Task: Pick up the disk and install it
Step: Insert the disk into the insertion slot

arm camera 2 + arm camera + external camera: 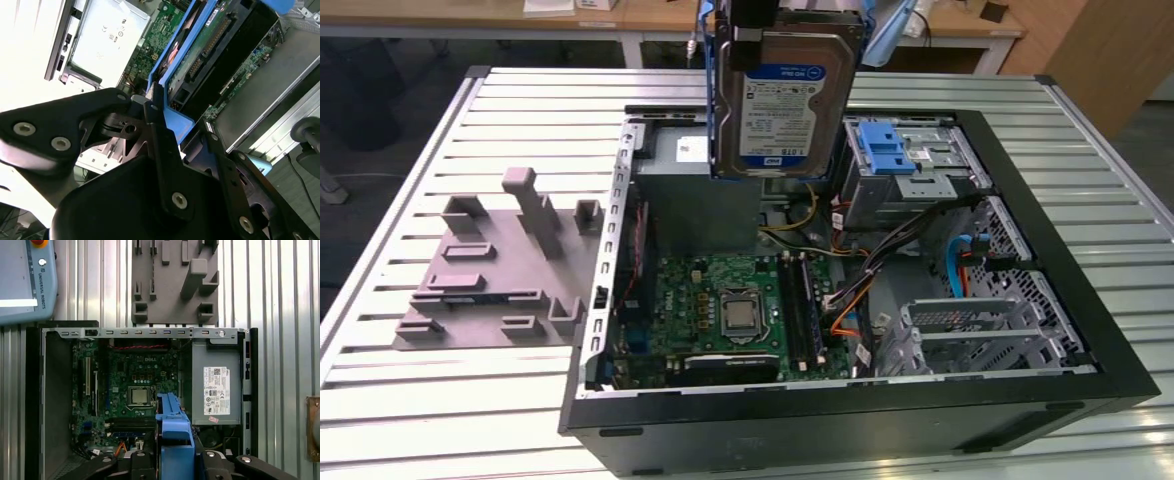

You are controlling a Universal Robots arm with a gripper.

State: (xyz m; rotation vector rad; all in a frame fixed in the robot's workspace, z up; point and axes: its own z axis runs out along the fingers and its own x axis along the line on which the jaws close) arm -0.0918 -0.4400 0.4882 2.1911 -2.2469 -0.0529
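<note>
On the slatted metal table (414, 400) lies a black computer case (854, 415), its side panel off and its inside facing up. Beside it, on the exterior view's left, a grey moulded fixture plate (494, 270) rests on the slats, apart from the case. Inside the case, the grey power-supply box (216, 385) with its white sticker sits in one corner. The green motherboard (734, 300) covers the floor next to it, and the metal drive cage (907, 170) with a blue latch stands toward the exterior view's right. The disk (785, 100) hangs upright in the air above the open case, roughly over the gap between the power-supply box and the drive cage. Its blue-and-white label is turned to the exterior camera, and blue rails run along its long edges. The gripper (181, 120) holds it from above. In the second wrist view its black fingers (156, 127) are closed against the disk's blue plastic handle.
</note>
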